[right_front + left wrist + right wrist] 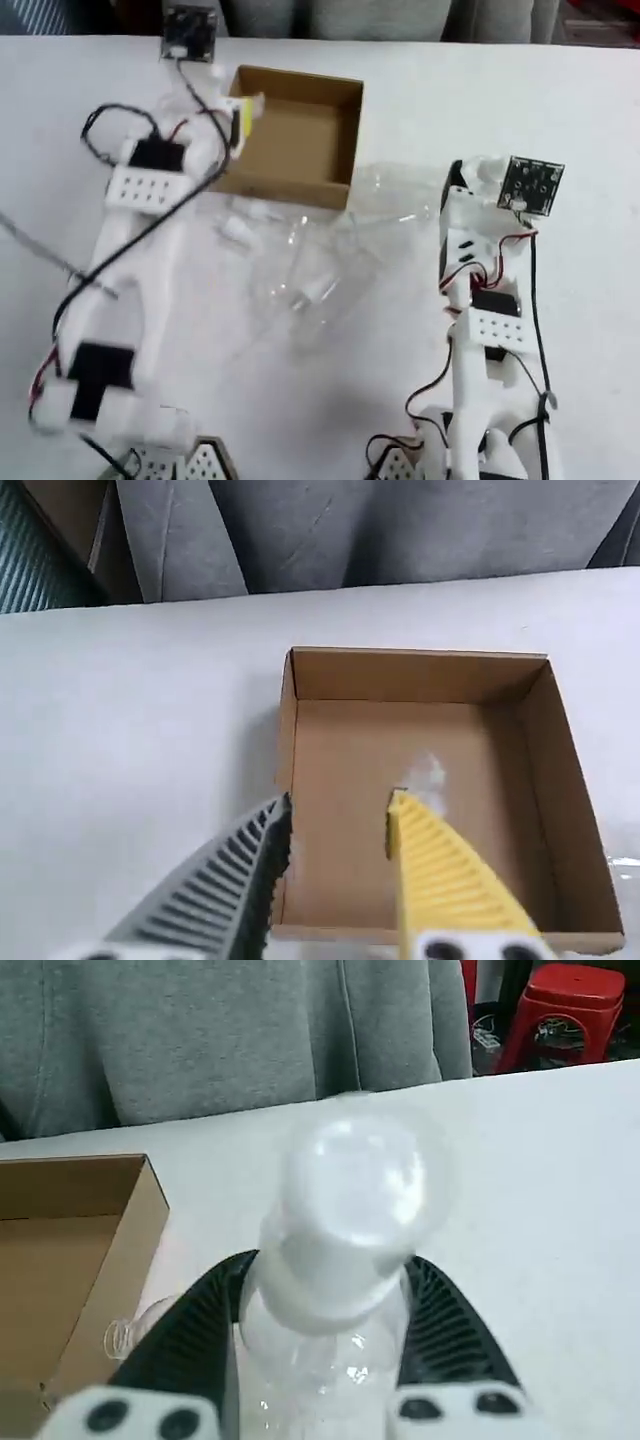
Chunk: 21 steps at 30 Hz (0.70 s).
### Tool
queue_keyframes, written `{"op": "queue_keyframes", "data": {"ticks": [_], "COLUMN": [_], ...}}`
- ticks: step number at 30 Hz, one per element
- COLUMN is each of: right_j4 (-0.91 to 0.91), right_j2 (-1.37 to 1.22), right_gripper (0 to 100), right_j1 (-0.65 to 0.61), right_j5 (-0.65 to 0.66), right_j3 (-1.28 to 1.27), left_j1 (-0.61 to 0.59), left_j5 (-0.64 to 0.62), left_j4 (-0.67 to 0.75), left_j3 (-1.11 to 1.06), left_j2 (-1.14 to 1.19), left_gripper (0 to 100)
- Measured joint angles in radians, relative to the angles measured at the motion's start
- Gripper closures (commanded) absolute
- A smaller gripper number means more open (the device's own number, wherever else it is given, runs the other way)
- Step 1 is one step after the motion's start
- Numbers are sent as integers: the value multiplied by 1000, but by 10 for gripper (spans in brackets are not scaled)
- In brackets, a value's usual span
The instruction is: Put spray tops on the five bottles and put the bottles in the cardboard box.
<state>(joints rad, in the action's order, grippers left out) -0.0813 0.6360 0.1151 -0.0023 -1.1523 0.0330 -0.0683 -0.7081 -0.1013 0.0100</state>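
Cardboard box [300, 135], one; gripped bottle [335, 1290], one

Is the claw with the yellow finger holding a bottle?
No, the left gripper hangs open over the cardboard box, with nothing held in it.

No print, label, brand, number or sign can be read on anything here, neither on the plain brown cardboard box [297, 135], nor on the clear bottle [340, 1260], nor on the white table [520, 90].
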Motion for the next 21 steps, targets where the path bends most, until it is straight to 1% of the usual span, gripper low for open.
{"op": "queue_keyframes", "data": {"ticks": [5, 10, 16, 20, 21], "right_j4": [0, 0, 0, 0, 0], "right_j2": [0, 0, 0, 0, 0], "right_gripper": [985, 985, 985, 985, 985], "right_j1": [2, 2, 2, 0, 0], "right_j5": [2, 2, 2, 2, 2], "right_j3": [0, 0, 0, 0, 0], "left_j1": [-29, -46, -97, -97, -97], "left_j5": [5, 54, 64, 66, 66], "left_j4": [0, 0, 0, 0, 0], "left_j3": [207, 365, 465, 489, 491], "left_j2": [256, 468, 637, 723, 738], "left_gripper": [832, 831, 831, 832, 845]}}
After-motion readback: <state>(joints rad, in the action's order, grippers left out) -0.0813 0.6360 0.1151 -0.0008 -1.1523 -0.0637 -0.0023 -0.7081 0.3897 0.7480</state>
